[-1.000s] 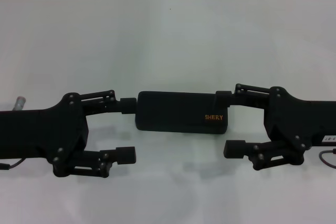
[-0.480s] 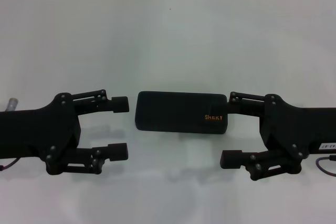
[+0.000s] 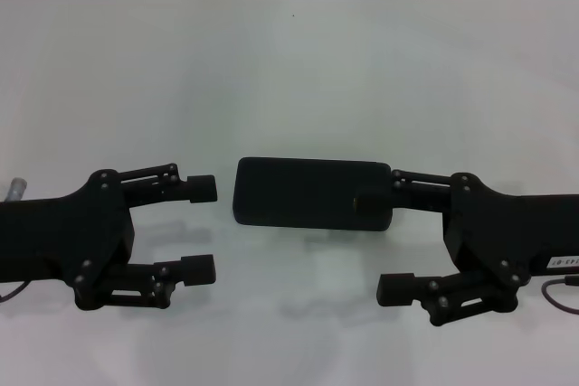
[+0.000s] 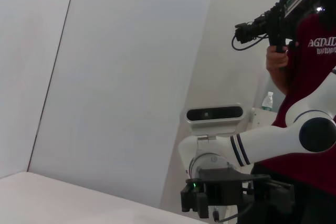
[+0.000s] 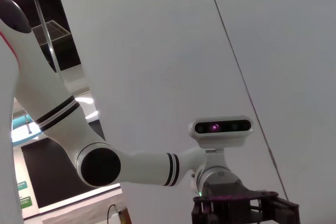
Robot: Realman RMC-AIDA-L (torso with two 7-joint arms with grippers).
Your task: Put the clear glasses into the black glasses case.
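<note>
Now flat black rectangular hard glasses case (image 3: 312, 193) sits shut on white table (image 3: 289, 70), btwn left gripper (image 3: 201, 229) & right gripper (image 3: 380, 243), both wide, holding nothing. Clear glasses not visible. Risk: right's upper finger overlaps the case end, could nudge it.

Matte black linkage hands (image 3: 204, 229), screw-studded; white, black-banded arms (image 5: 142, 162).

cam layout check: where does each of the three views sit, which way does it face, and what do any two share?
Head view: up on the robot's head, facing forward and down at the white table, the closed black glasses case, left gripper and right gripper, both open.
Left wrist view: faces sideways across to the right arm and a bystander.
Right wrist view: faces across to the left arm.
Shared: each wrist view shows the opposite wrist's camera.
</note>
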